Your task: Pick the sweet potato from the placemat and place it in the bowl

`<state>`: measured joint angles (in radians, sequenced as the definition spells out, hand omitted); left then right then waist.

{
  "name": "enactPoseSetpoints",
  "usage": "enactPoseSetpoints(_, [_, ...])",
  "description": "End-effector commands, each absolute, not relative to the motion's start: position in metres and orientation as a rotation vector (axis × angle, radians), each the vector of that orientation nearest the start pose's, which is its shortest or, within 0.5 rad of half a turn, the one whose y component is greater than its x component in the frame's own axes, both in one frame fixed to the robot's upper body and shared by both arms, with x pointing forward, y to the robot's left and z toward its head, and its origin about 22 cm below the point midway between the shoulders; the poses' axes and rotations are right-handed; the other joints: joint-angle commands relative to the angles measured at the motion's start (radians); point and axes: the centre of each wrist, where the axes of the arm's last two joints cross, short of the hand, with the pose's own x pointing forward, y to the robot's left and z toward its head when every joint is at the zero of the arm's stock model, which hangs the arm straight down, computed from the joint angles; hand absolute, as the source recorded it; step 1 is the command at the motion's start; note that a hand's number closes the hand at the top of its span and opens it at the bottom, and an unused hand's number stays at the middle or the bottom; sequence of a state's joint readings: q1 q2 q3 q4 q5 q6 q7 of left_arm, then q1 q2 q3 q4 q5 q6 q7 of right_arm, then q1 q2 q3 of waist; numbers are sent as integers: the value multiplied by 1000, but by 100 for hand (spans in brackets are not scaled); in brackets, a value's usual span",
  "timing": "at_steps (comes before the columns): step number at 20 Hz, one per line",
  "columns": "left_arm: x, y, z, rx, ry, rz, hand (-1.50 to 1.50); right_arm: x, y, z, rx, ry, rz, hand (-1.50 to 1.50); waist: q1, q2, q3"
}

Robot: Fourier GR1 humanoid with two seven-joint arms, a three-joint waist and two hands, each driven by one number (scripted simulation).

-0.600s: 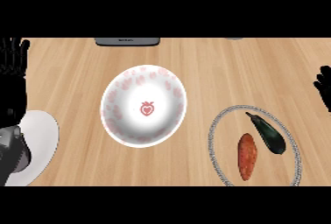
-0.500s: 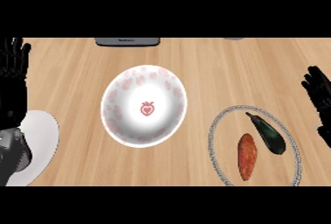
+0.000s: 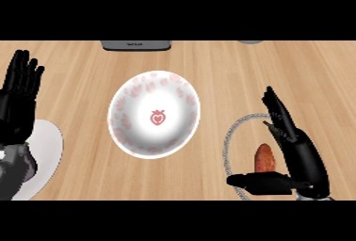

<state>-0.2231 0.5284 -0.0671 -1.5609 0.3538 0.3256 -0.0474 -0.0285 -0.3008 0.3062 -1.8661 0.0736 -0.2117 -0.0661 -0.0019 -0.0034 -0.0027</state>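
Now the open right robot hand point(image 3: 295, 146) hovers over the eggplant, beside the strawberry-marked bowl point(image 3: 154, 114).

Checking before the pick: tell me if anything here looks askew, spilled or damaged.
Nothing stands out. The bowl sits upright with nothing in it, the sweet potato lies intact on the placemat, and the open right hand is over the eggplant.

The sweet potato point(image 3: 264, 158) is orange-brown and elongated, lying with its long axis running near to far on the placemat point(image 3: 233, 136). Only its upper part shows; the rest is hidden. The placemat is round and pale with a grey braided rim, at the near right of the worktop. The bowl point(image 3: 154, 114) sits left of the placemat, apart from it: white, with pink strawberry prints round its wall and one red strawberry at its centre, upright.
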Motion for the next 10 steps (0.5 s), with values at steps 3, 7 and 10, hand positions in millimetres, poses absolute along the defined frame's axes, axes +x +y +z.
enactPoseSetpoints(3, [287,335,79,275,-1773,52,0,156,-163,52,-203,-2059,465,-150,-17,-1,1])
enactPoseSetpoints(7, [282,334,67,261,-1770,42,0,153,-204,78,-429,-1951,628,-150,-13,1,0])
enactPoseSetpoints(10, [284,325,74,266,-1782,25,0,132,-210,98,-552,-1839,689,-150,-19,-2,-1])
